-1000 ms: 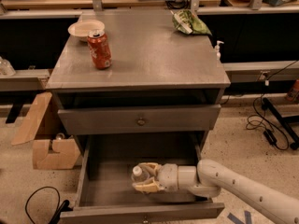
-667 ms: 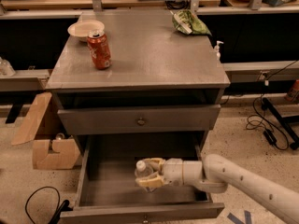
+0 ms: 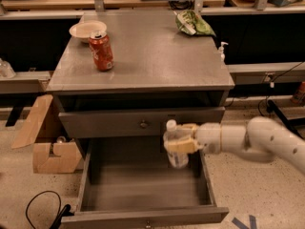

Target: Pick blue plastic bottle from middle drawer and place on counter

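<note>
While over drawer, end effector, bottle

The white arm's claw clamps the small clear plastic bottle with white cap around its middle, upright, above the right side of the open wide grey drawer. On the smooth grey worktop, a red soda can stands just beside a white bowl, and a green crinkled bag lies at the far right corner.

The cream gripper holds the clear, white-capped bottle above the grey drawer. The counter is grey too, the can red, the bag green.
</note>
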### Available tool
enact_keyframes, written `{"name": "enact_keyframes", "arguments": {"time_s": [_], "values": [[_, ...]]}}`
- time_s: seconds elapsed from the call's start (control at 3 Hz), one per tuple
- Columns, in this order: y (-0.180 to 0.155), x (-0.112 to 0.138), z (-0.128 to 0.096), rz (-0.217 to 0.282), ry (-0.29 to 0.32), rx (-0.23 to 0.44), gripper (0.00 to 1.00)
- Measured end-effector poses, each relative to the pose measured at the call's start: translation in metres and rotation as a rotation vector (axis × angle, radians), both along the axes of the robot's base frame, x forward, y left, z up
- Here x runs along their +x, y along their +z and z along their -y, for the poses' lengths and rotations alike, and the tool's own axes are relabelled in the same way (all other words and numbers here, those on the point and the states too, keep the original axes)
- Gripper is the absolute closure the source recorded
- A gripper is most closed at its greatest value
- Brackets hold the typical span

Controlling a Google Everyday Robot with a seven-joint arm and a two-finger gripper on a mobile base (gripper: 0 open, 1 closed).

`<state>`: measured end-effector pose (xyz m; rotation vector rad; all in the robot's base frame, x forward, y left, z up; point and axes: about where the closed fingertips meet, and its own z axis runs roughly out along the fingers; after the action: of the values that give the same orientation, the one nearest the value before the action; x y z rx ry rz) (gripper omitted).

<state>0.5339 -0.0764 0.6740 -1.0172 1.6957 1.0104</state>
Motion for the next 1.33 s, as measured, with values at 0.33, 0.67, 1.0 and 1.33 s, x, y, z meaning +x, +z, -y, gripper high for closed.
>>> {"name": "enact_keyframes", "arguments": {"time_s": [0.33,0.67,1.0,1.33], "values": [[0.088,0.031,0.036,-0.008,-0.077,0.002,1.00],[0.167,0.058,0.066,0.008,-0.160,0.022,1.00],[0.241,0.083,0.087,0.044,-0.242,0.054,1.00],[0.289,0.113,0.089,0.066,-0.316,0.096,1.00]]}}
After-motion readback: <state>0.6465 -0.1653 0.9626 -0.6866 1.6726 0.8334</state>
